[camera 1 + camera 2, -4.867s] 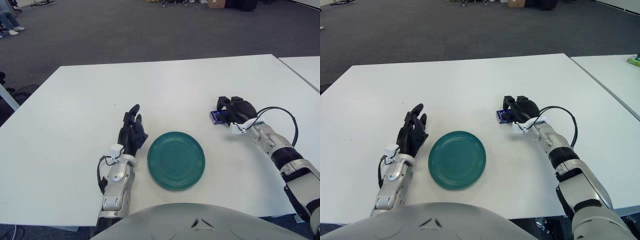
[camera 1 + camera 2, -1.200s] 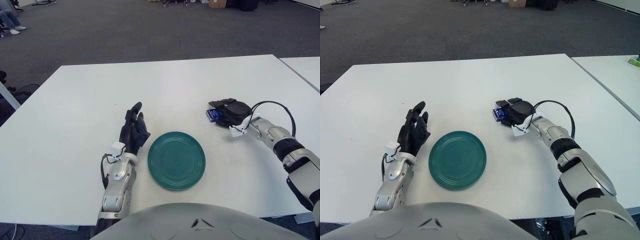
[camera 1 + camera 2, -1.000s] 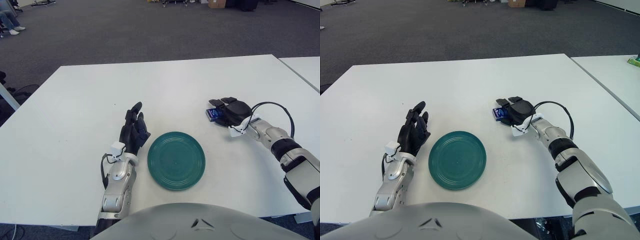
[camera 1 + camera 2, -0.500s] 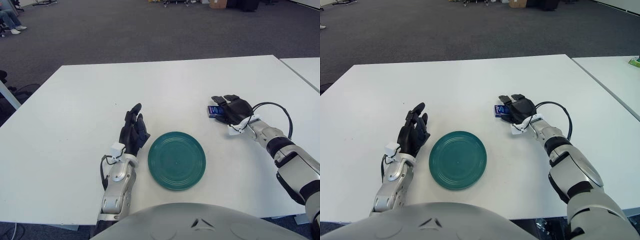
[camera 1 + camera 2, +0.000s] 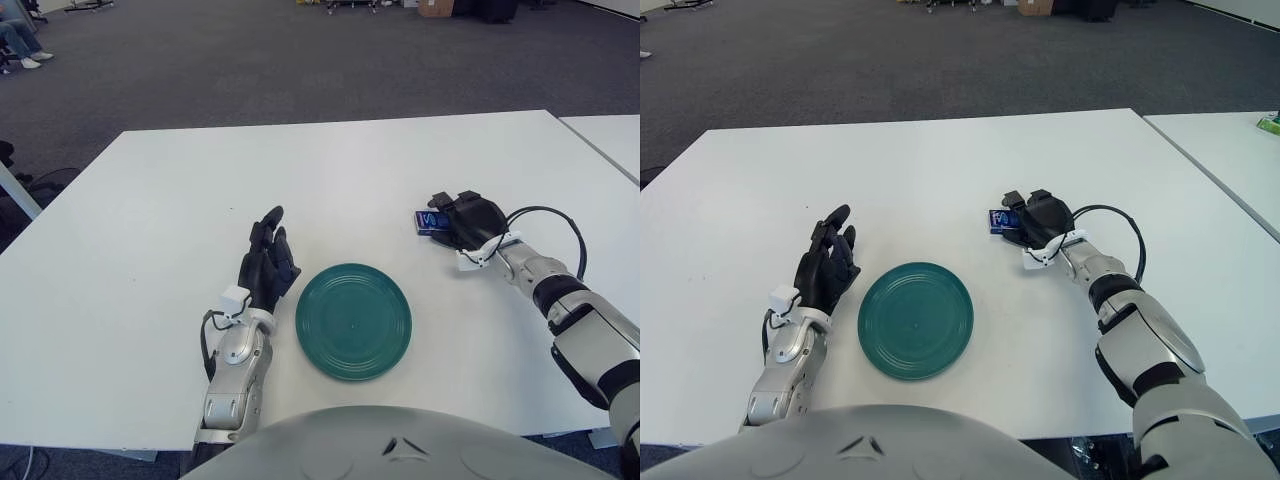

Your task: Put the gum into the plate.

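Observation:
The gum [image 5: 431, 221], a small blue pack, lies on the white table [image 5: 330, 170] to the right of and a little beyond the green plate [image 5: 352, 320]. My right hand [image 5: 466, 218] sits over the pack's right part with its fingers curled down on it; the left end of the pack sticks out. The pack rests on the table, apart from the plate. The plate is empty. My left hand [image 5: 266, 262] rests on the table just left of the plate, fingers straight and holding nothing.
A second white table [image 5: 612, 135] stands close at the right, with a narrow gap between. A black cable [image 5: 560, 225] loops off my right wrist. Grey carpet lies beyond the far edge.
My right hand's fingers, spread flat over the gum half a second ago, have curled down onto it. The pack has not visibly shifted. The left hand and the plate have not moved.

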`<move>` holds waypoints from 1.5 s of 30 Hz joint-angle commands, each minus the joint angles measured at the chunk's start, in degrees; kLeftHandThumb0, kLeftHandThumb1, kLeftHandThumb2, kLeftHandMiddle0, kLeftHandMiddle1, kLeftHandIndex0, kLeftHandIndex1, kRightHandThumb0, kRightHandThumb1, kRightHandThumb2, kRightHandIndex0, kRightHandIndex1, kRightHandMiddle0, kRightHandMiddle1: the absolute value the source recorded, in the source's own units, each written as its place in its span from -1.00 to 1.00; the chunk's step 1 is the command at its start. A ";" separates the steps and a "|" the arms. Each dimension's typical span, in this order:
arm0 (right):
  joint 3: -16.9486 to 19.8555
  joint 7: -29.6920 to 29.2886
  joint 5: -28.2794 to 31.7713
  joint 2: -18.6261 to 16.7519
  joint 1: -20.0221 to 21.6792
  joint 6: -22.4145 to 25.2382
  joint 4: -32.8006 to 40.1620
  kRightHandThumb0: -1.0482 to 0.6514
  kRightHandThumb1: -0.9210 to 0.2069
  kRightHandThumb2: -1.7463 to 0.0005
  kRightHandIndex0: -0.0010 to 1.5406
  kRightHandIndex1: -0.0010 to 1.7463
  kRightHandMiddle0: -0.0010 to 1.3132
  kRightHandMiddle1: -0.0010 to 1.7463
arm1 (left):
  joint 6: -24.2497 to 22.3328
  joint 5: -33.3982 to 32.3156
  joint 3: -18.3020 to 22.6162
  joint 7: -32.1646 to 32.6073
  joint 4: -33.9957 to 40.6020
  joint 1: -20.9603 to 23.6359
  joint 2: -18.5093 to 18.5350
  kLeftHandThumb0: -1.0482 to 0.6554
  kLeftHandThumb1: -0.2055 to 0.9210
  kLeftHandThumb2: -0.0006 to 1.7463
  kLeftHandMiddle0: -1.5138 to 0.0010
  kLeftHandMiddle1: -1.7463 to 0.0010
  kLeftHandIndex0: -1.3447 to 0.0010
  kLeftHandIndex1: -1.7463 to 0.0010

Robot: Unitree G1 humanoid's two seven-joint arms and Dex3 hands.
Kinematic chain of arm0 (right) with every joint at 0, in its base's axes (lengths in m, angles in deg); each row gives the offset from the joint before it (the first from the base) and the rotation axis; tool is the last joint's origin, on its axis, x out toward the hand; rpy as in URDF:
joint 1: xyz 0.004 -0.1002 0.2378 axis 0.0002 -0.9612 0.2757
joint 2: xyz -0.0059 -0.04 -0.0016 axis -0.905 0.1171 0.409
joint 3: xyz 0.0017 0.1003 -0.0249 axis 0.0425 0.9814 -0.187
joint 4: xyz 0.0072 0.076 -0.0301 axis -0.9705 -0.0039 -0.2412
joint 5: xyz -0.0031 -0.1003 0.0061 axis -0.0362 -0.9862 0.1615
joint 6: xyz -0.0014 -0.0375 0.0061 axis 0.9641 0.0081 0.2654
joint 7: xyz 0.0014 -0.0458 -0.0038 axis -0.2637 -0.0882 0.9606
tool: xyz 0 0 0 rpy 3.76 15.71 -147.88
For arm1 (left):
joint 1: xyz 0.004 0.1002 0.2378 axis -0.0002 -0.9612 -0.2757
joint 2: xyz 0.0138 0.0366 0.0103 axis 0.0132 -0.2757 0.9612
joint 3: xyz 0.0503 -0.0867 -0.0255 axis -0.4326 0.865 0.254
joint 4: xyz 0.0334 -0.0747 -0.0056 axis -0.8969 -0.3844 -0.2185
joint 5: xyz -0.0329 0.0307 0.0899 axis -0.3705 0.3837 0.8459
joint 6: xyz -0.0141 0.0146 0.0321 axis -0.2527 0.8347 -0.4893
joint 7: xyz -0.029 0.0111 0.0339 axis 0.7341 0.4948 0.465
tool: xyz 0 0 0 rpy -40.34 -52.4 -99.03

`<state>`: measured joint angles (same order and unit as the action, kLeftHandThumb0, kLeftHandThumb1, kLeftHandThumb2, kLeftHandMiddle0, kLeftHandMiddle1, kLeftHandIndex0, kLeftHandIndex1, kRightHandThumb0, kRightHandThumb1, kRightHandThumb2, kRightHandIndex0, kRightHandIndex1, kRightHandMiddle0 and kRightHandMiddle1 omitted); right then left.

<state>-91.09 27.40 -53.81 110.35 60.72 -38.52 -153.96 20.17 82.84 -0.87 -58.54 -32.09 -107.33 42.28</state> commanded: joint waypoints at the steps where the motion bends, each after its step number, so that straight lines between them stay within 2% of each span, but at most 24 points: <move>1: -1.05 3.49 -0.06 -0.92 -2.40 -1.18 -1.93 -0.78 -1.00 0.23 -0.50 0.85 -0.80 0.97 | -0.42 0.63 0.00 0.24 0.73 0.29 -0.19 -0.76 1.00 0.00 0.75 1.00 1.00 0.36; 15: 0.56 8.44 2.54 0.31 -2.64 -1.53 1.96 -0.69 -1.00 0.32 -0.31 0.92 -0.45 1.00 | -0.50 -0.06 0.01 -0.82 1.18 0.15 0.22 -0.78 1.00 0.03 0.75 1.00 1.00 0.36; 28: 1.94 12.00 3.42 1.83 -3.23 -1.52 7.33 -0.66 -1.00 0.31 -0.33 1.00 -0.39 1.00 | -0.68 -0.92 0.18 -0.96 1.27 0.00 -0.32 -0.77 1.00 0.04 0.74 0.99 1.00 0.36; 35: 3.07 13.16 3.95 2.39 -4.02 -0.84 9.99 -0.69 -1.00 0.29 -0.26 1.00 -0.34 1.00 | -0.49 -1.49 0.24 -1.08 1.19 0.05 -0.34 -0.76 1.00 0.04 0.73 0.99 1.00 0.36; 40: 4.14 12.76 4.14 2.47 -4.95 -0.24 11.36 -0.68 -1.00 0.27 -0.22 1.00 -0.28 1.00 | -0.49 -1.72 0.32 -1.05 1.07 0.17 -0.26 -0.77 1.00 0.04 0.73 0.99 1.00 0.36; 45: 5.15 10.00 3.99 2.46 -5.44 -0.31 12.35 -0.60 -1.00 0.26 -0.19 1.00 -0.21 1.00 | 0.09 -0.99 0.40 -1.04 0.52 0.58 0.17 -0.76 1.00 0.04 0.73 0.99 1.00 0.35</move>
<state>-86.23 37.76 -49.79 112.90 56.88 -38.80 -142.05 19.78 81.33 -0.83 -59.33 -31.52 -107.53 42.30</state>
